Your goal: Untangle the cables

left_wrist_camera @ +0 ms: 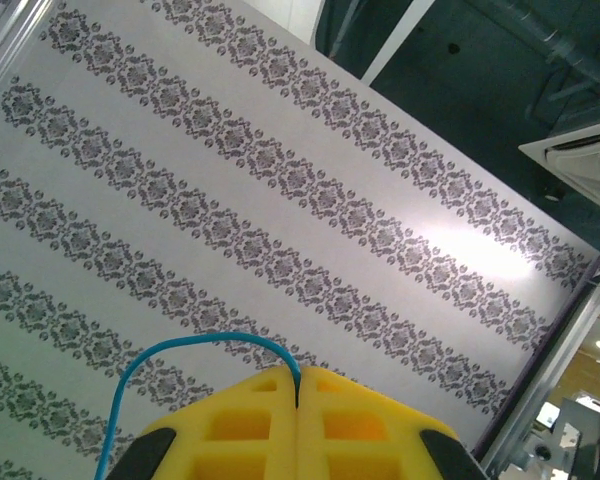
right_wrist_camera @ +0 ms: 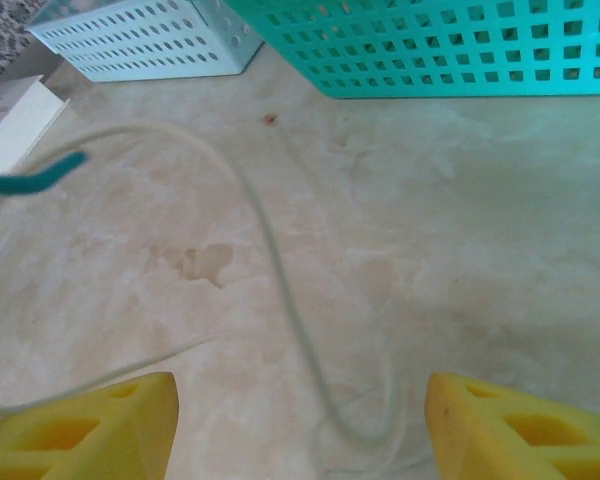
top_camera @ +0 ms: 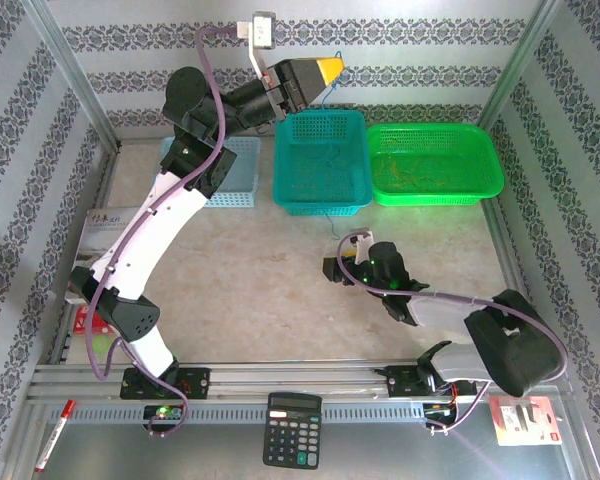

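The left pincer (top_camera: 328,68) is raised high above the far rim of the teal basket (top_camera: 320,208), its yellow fingers pressed tight together. In its own wrist camera the left pincer (left_wrist_camera: 298,378) has a thin blue cable (left_wrist_camera: 180,345) nipped right at the seam between the fingertips; the cable arcs up and away, then drops out of sight at the bottom edge. From above, the same blue cable (top_camera: 336,88) hangs as a fine thread from the pincer down towards the teal basket.

The right pincer (top_camera: 332,268) sits low over the table (top_camera: 250,290), just in front of the teal basket's near wall. Its fingers are spread wide with nothing held between them. Through its wrist camera, the right pincer (right_wrist_camera: 300,392) looks at a pale cable (right_wrist_camera: 280,260) lying loose on the table in front of the teal basket (right_wrist_camera: 460,50), curving in a long loop that passes under the gap between the fingers. A short teal-blue cable end (right_wrist_camera: 30,180) pokes in on the near-left side of that basket, whether touching the pale cable I cannot tell.
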